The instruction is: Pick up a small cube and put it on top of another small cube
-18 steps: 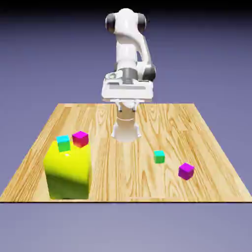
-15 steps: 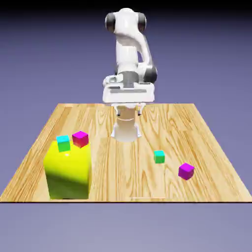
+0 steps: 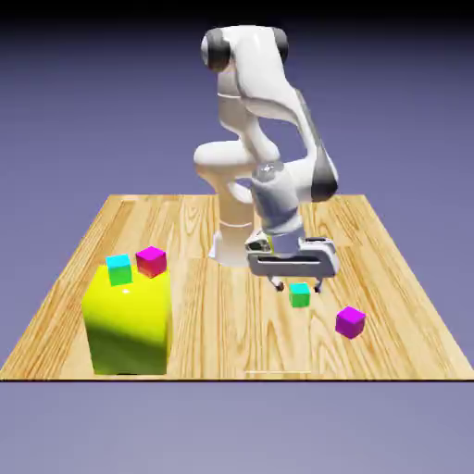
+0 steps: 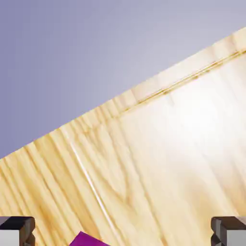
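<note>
- Blue-violet backdrop point(image 3: 74, 120) all round, folks, darkening to black up top, w/ the pale wood table point(image 3: 213, 343) laid out below it.
- We've got the white arm point(image 3: 278, 199) bent over toward the ext. view's right, its hand low over the table.
- Pincer point(image 3: 298, 287) is wide open, nothing in its grip; we see its two tips well apart, pointing down, one either side of the green cube w/ the teal top point(image 3: 299, 295) as the ext. view has it.
- Can't tell from here, tho, exactly how high those tips hang over the wood.
- Our small purple cube point(image 3: 350, 322), magenta on top, sits on the table near the green one, a bit closer to the cam and further toward the ext. view's right, apart from the pincer.
- Over on the ext. view's left we have the big yellow block point(image 3: 130, 324), standing near the table's front edge.
- Cyan-topped cube point(image 3: 119, 269) shows at the block's top; the pink-topped red cube point(image 3: 151, 261) is just beside it, by the block's upper corner, exact footing unclear to us.
- Hand view now: bare wood, a slanting table edge, backdrop beyond, and just a corner of the purple cube at the bottom, left of ctr., btwn. the two tips.
</note>
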You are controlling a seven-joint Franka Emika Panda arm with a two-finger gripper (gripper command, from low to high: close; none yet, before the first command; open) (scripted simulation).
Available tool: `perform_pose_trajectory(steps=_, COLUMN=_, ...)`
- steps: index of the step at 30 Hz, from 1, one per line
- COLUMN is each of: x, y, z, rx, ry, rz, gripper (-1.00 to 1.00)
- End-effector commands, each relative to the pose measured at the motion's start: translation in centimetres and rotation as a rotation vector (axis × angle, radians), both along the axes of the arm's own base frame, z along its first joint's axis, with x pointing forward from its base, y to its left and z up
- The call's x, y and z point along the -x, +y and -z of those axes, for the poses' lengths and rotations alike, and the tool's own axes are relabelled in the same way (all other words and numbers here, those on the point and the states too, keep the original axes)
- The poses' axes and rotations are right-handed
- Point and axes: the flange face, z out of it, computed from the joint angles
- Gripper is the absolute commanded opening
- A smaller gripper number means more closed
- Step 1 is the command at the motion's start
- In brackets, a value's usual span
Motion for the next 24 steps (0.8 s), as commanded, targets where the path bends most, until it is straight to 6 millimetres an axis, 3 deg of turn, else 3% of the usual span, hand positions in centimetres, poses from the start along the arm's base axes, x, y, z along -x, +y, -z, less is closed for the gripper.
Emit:
perform_pose_trajectory(steps=1, x=0.1, y=0.9, z=1.2, rx=-0.018, ry=0.058, rz=0.023, gripper=0.0)
perform_pose_trajectory(steps=8, x=2.0, y=8.0, z=9.3, rx=-0.117, ry=0.473, rz=0.164, gripper=0.0)
perform_pose_trajectory(steps=10, x=2.0, y=8.1, z=9.4, rx=-0.119, ry=0.482, rz=0.167, gripper=0.0)
perform_pose_trajectory(steps=14, x=4.4, y=10.6, z=15.2, rx=-0.118, ry=0.483, rz=0.167, gripper=0.0)
perform_pose_trajectory(steps=15, x=4.4, y=10.6, z=15.2, rx=-0.118, ry=0.483, rz=0.167, gripper=-1.0)
perform_pose_trajectory(steps=16, x=4.4, y=10.6, z=15.2, rx=-0.118, ry=0.483, rz=0.167, gripper=-1.0)
perform_pose_trajectory(steps=19, x=2.4, y=8.6, z=10.4, rx=-0.12, ry=0.482, rz=0.166, gripper=-1.0)
perform_pose_trajectory(steps=20, x=2.6, y=9.5, z=9.3, rx=-0.11, ry=0.466, rz=0.115, gripper=-1.0)
perform_pose_trajectory(steps=24, x=9.1, y=20.8, z=7.5, rx=-0.056, ry=0.307, rz=-0.364, gripper=-1.0)
